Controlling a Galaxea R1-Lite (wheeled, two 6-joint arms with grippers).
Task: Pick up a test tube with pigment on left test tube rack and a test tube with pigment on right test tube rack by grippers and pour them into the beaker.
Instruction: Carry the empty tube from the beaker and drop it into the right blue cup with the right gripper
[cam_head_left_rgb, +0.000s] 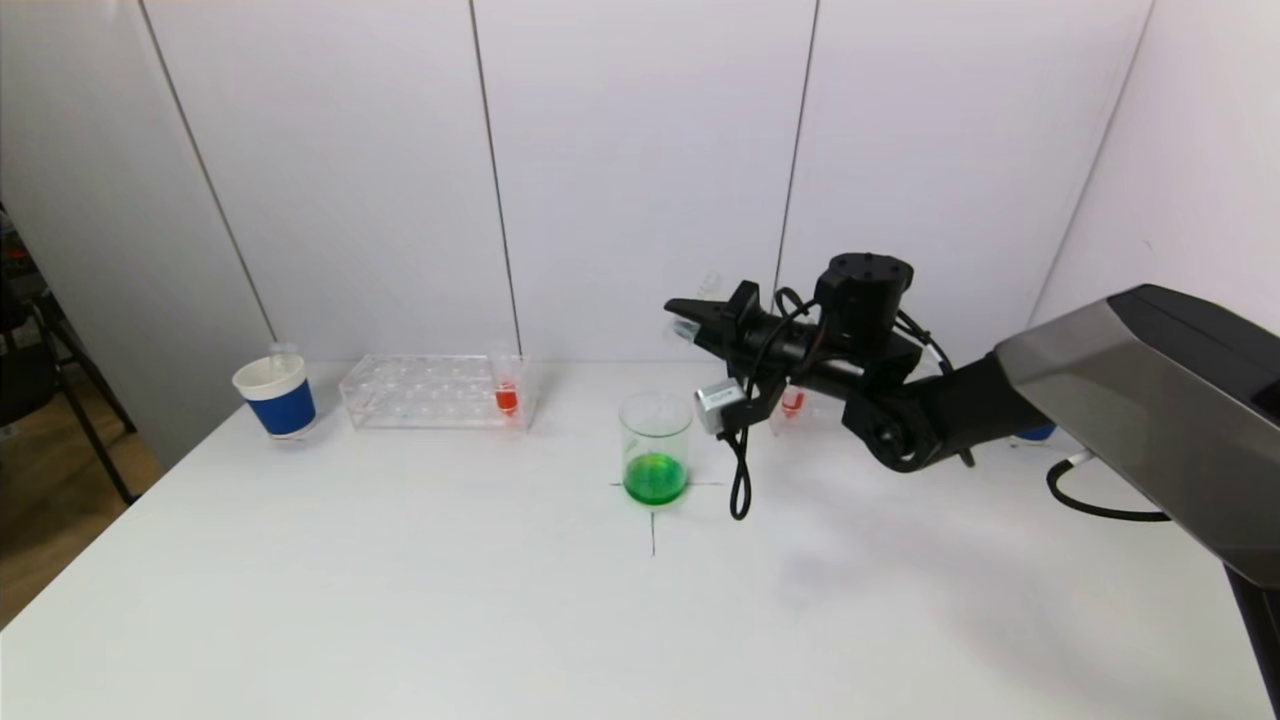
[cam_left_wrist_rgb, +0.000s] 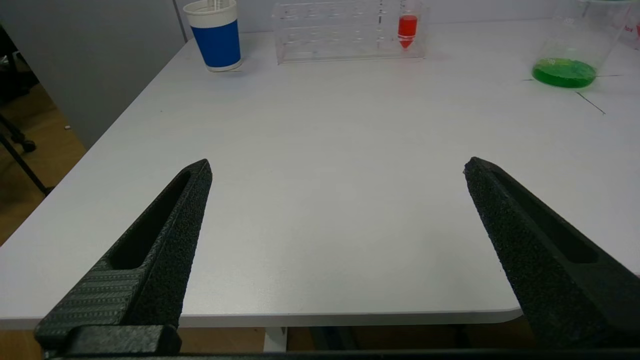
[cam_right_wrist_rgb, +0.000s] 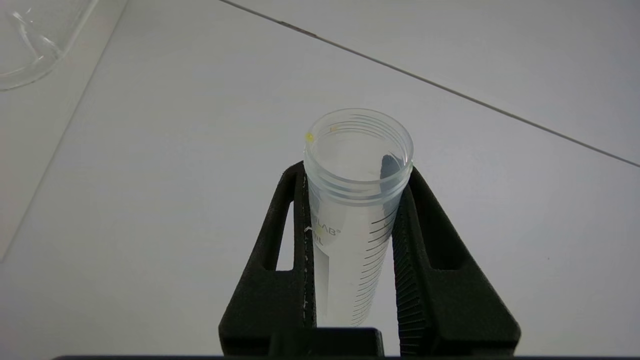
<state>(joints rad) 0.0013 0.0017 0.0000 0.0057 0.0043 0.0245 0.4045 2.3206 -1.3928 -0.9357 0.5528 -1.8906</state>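
Note:
My right gripper (cam_head_left_rgb: 688, 318) (cam_right_wrist_rgb: 356, 172) hangs above and just behind the beaker (cam_head_left_rgb: 655, 448), shut on a clear graduated test tube (cam_right_wrist_rgb: 350, 220). The tube lies across the fingers with its open mouth tipped down, and no pigment shows inside it. Green liquid fills the bottom of the beaker (cam_left_wrist_rgb: 567, 60). The left test tube rack (cam_head_left_rgb: 430, 392) (cam_left_wrist_rgb: 345, 30) holds one tube of red pigment (cam_head_left_rgb: 507, 398) (cam_left_wrist_rgb: 407, 27). Another red tube (cam_head_left_rgb: 792, 402) shows behind my right arm; its rack is mostly hidden. My left gripper (cam_left_wrist_rgb: 336, 162) is open over the table's near edge, holding nothing.
A blue-and-white paper cup (cam_head_left_rgb: 277, 397) (cam_left_wrist_rgb: 216, 35) stands left of the left rack. Another blue cup (cam_head_left_rgb: 1035, 432) peeks out behind my right arm. A black cable (cam_head_left_rgb: 740, 480) dangles from the right wrist beside the beaker. A black cross (cam_head_left_rgb: 652, 520) marks the white table.

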